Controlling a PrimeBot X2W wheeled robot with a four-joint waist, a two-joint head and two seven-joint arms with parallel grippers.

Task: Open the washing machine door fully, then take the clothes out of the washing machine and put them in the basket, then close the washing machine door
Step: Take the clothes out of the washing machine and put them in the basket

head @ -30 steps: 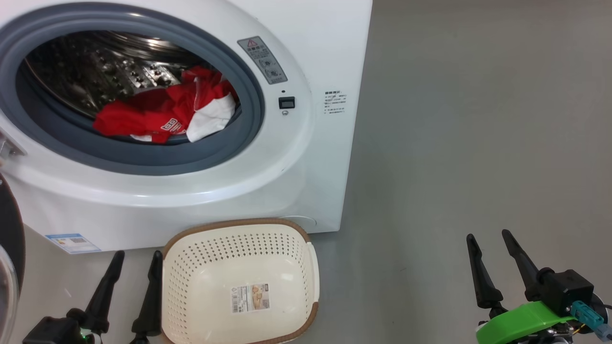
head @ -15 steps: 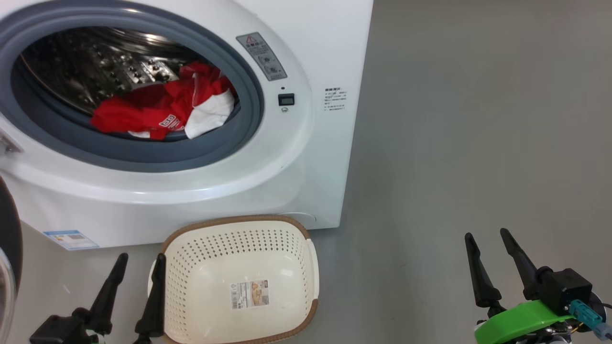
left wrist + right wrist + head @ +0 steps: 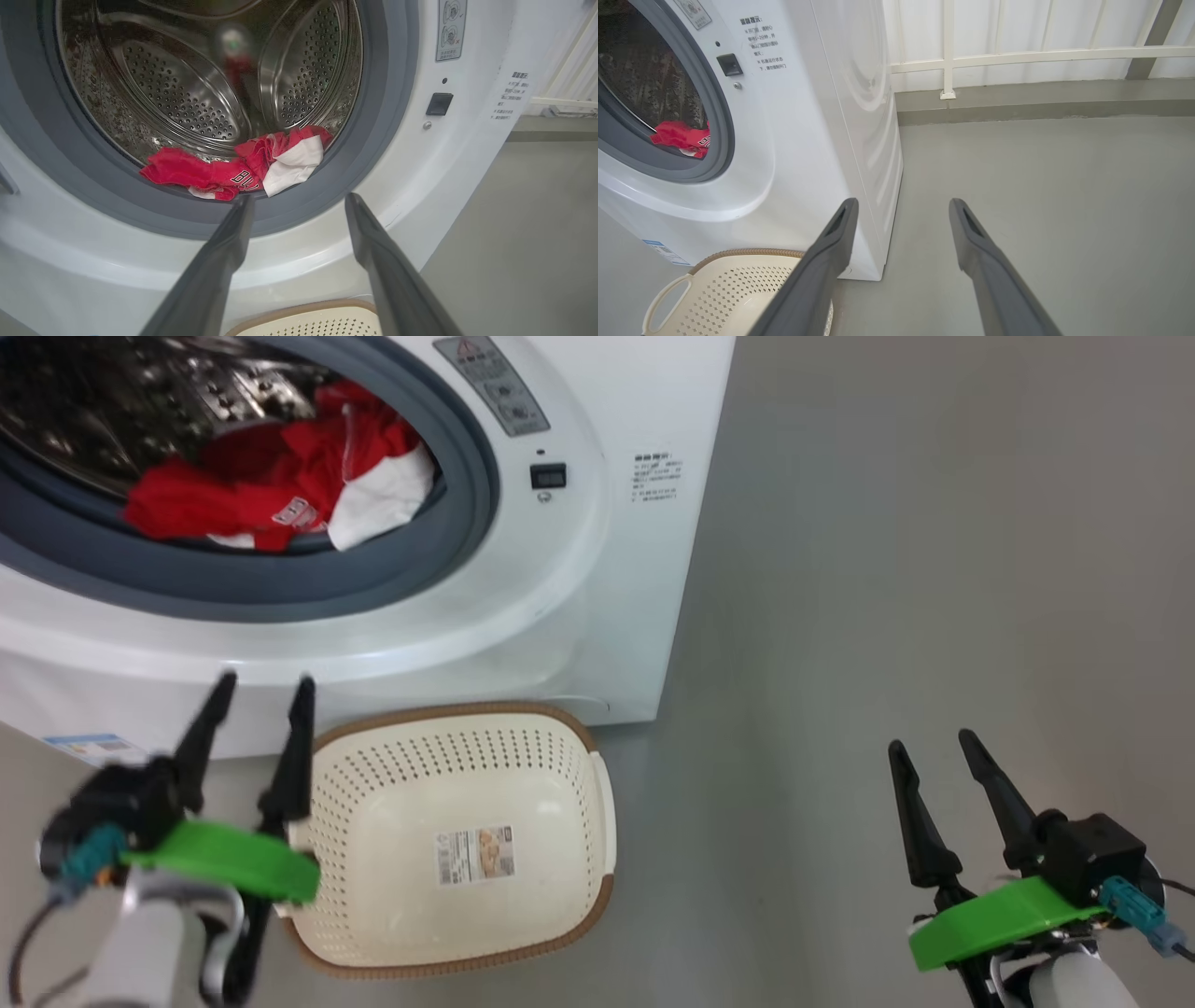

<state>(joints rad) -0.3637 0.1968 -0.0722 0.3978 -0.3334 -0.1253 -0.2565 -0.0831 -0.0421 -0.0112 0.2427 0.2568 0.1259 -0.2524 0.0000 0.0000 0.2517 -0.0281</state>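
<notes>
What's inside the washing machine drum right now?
A crumpled red jersey with a white part lies at the front of the perforated steel drum, against the grey rubber ring. Whatever lies under it is covered.

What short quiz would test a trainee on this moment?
1. True or false: the basket holds no clothes.
2. Where do the clothes lie?
3. The left tool is: A open and empty; B shut on fabric; C shut and empty.

Key: 1 true. 2 inside the washing machine, low down near its front opening. 3 A.
</notes>
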